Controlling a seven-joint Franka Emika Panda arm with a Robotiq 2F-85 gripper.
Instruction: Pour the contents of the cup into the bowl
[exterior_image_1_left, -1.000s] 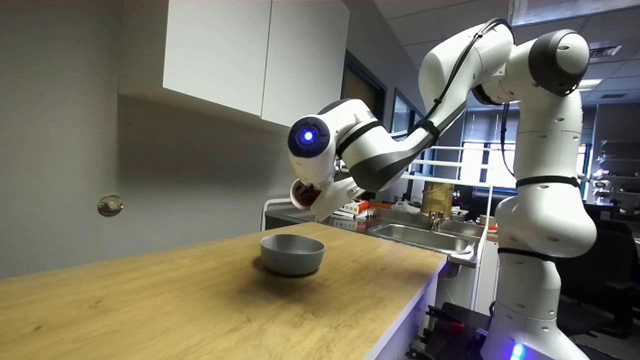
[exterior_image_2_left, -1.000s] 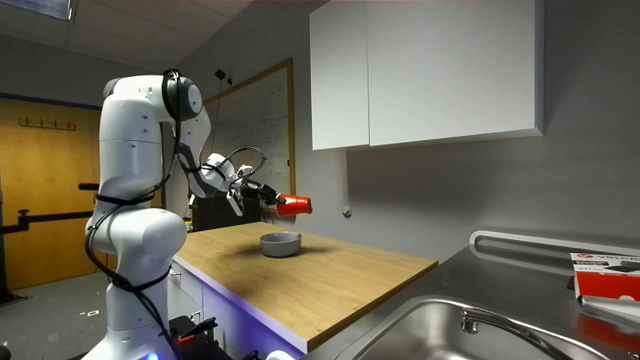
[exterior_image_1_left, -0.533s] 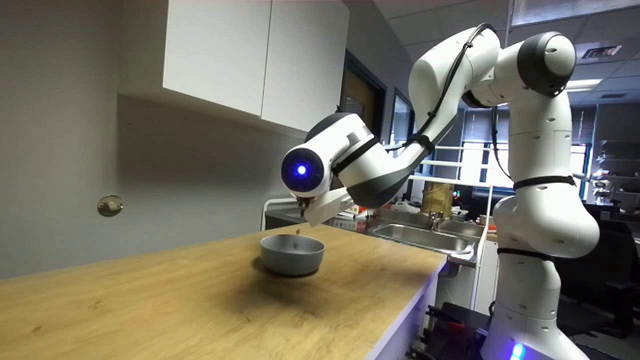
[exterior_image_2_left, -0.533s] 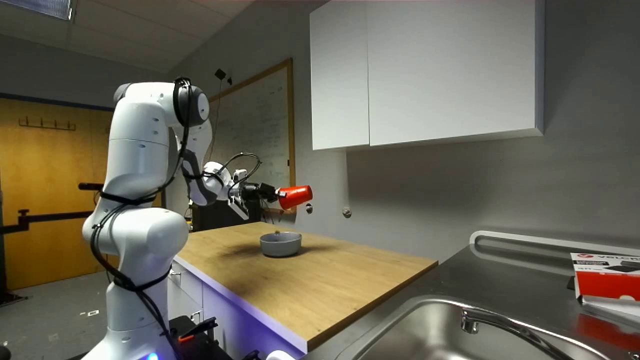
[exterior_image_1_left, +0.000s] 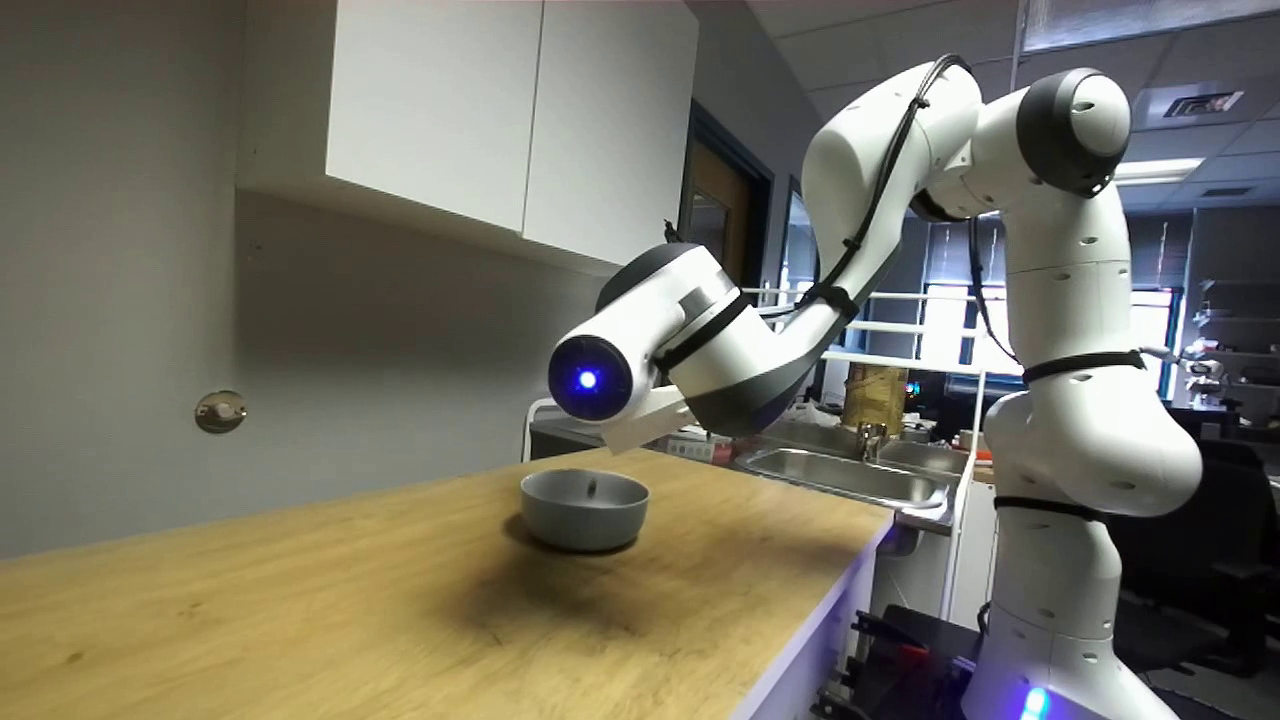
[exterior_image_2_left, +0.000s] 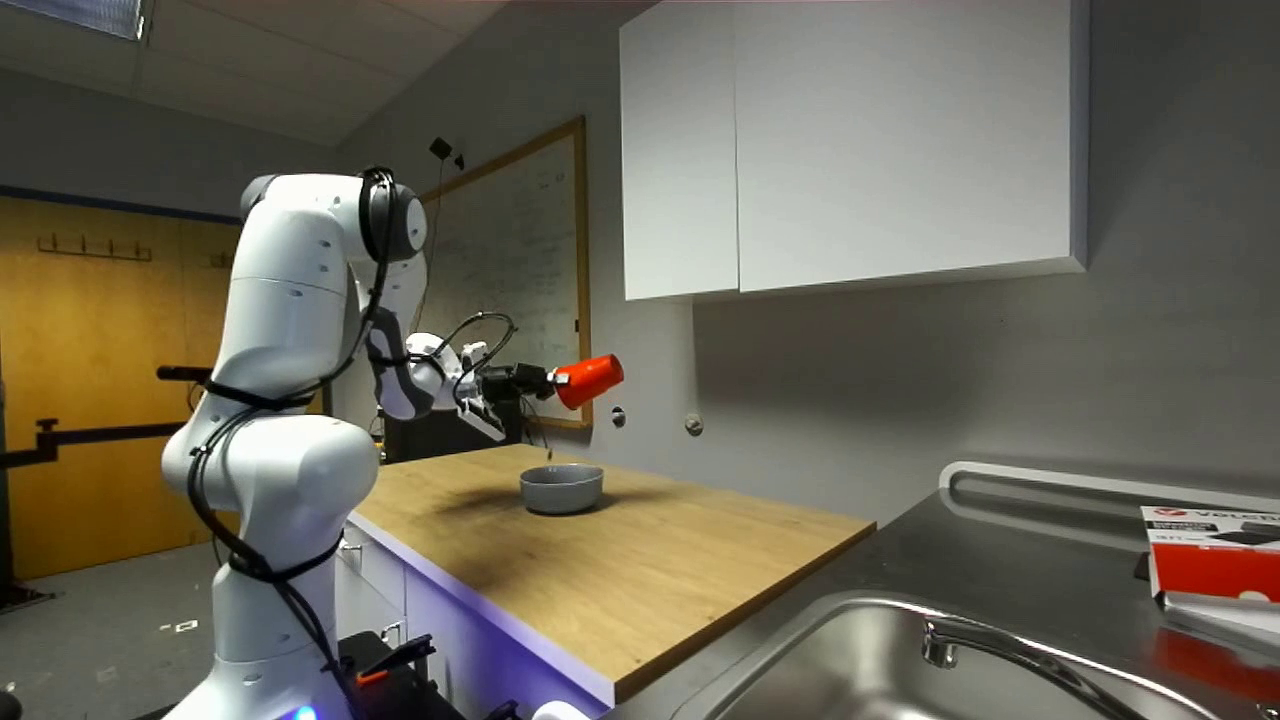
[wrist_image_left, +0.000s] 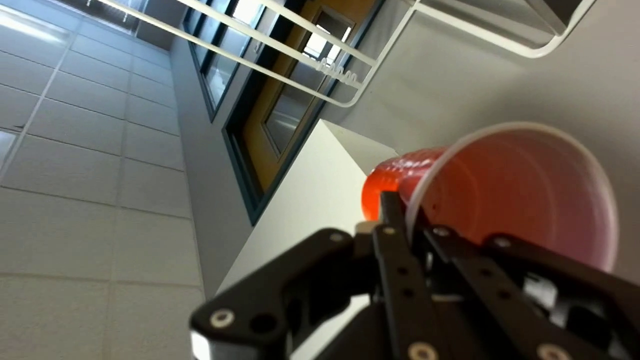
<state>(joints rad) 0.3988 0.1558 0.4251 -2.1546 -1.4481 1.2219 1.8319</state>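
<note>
The red cup (exterior_image_2_left: 588, 380) is in my gripper, high above the bowl. It is tilted, closed base up and mouth slanting down. My gripper (exterior_image_2_left: 558, 380) is shut on the cup's wall near the rim; the wrist view shows the fingers (wrist_image_left: 411, 220) pinching it. There the cup's inside (wrist_image_left: 510, 195) looks nearly bare, with one small dark speck. The blue-grey bowl (exterior_image_1_left: 585, 515) stands upright on the counter, also in an exterior view (exterior_image_2_left: 560, 490). A dark bit (exterior_image_1_left: 591, 487) shows inside the bowl. The wrist hides the cup in that exterior view.
The wooden counter (exterior_image_1_left: 300, 600) carries the bowl. A white wall cabinet (exterior_image_1_left: 430, 120) hangs above, near the arm. A steel sink (exterior_image_2_left: 850, 660) with a faucet (exterior_image_2_left: 1010, 655) and a red and white box (exterior_image_2_left: 1210, 555) lie beyond the counter's end.
The cup has tipped further, its base rising and its mouth turning down. The wrist has moved lower. Small brown bits fell toward the bowl, and a dark bit now shows in it.
</note>
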